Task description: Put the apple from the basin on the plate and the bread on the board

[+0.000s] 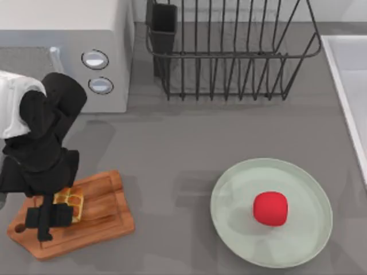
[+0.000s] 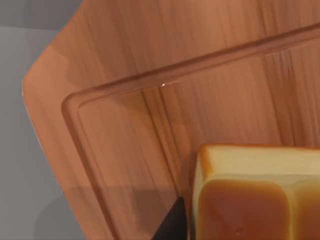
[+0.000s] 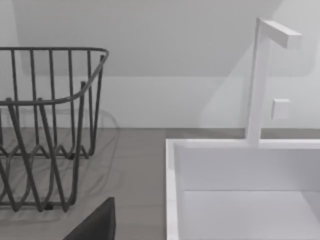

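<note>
The apple [image 1: 270, 208] already sits on the plate [image 1: 229, 197], and the left gripper [image 1: 53, 216], low over the board [image 1: 109, 220], holds the bread [image 1: 70, 201] between its fingers, seemingly just short of letting go.

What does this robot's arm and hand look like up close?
The left arm is made of bulky matte-black segments with one white shell section near its upper end. Its hand is black too, boxy, ending in two flat fingers. No cables or markings are visible.
</note>
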